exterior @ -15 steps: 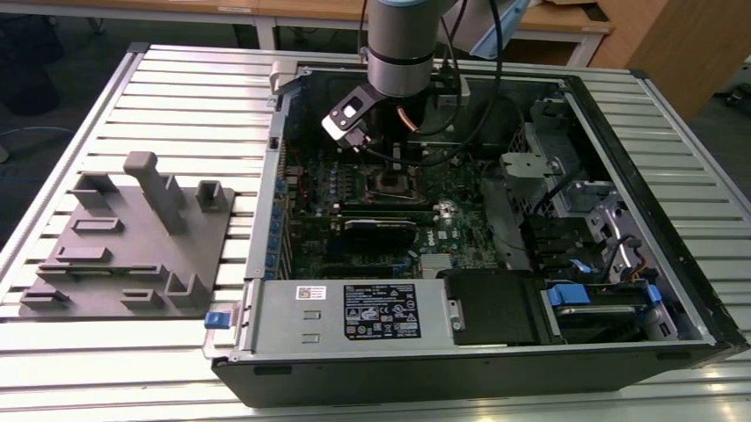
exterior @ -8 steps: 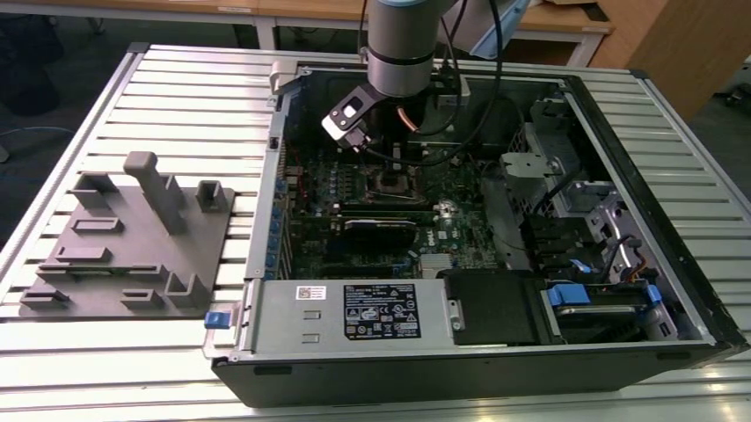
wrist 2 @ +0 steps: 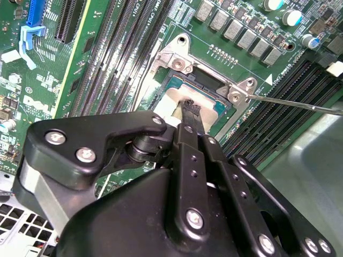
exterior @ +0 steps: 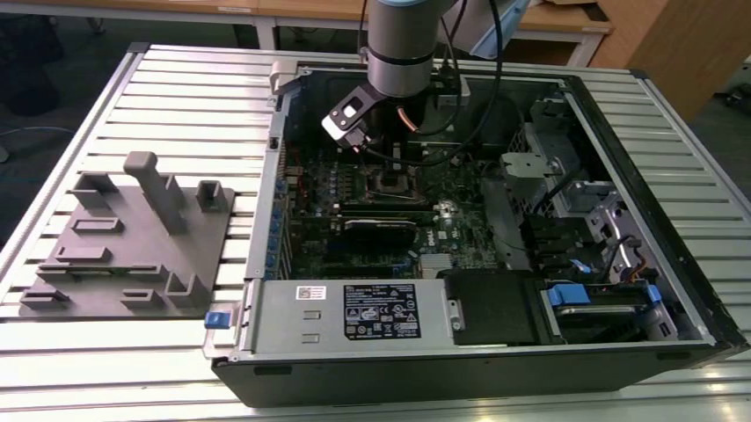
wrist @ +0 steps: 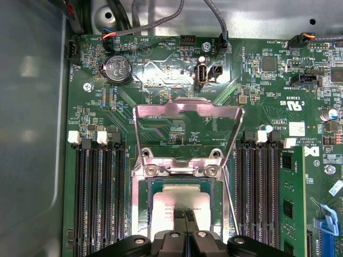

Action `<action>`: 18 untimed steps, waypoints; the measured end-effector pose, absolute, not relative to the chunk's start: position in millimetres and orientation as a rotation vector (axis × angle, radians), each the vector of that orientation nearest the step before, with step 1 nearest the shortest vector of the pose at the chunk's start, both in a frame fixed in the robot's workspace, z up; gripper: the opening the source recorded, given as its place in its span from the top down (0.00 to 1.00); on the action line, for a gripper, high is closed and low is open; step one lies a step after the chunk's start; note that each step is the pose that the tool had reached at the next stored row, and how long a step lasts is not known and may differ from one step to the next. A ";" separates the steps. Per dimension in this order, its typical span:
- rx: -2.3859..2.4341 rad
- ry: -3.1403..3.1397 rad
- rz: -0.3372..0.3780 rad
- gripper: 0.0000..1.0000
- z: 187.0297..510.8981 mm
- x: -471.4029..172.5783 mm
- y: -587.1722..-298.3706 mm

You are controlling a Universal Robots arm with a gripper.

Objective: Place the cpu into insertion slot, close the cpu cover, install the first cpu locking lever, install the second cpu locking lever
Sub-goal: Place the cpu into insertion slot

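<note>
— Gripper (wrist: 185, 215) check?
— My fingers are pressed together, tips down on the chip (wrist: 171, 202), which lies flat in the socket (wrist: 143, 211).
— And the arm (exterior: 399, 44)?
— It drops steeply from above the socket. The cover (wrist: 187, 110) stands swung open at the socket's edge.
— Around the socket?
— Green board (wrist: 161, 75), open computer case (exterior: 470, 374), slatted metal table (exterior: 176, 97) underneath.
</note>
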State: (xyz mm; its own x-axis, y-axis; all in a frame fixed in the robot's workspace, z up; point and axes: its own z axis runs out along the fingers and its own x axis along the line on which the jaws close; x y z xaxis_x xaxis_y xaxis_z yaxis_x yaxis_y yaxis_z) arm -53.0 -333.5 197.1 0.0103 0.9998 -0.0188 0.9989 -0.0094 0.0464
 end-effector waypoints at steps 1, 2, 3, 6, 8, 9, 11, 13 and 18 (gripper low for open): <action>2.199 2.178 0.030 0.90 197.1 -53.0 -333.5; 2.199 2.178 0.030 0.90 197.1 -53.0 -333.5; 2.199 2.178 0.030 0.90 197.0 -53.0 -333.5; 2.199 2.178 0.030 0.90 197.0 -53.0 -333.5; 2.199 2.178 0.030 0.90 197.0 -53.0 -333.6; 2.199 2.178 0.030 0.90 197.0 -53.0 -333.5; 2.199 2.178 0.030 0.90 197.0 -53.0 -333.5; 2.199 2.178 0.030 0.90 197.0 -53.0 -333.6; 2.199 2.178 0.030 0.90 197.0 -53.0 -333.6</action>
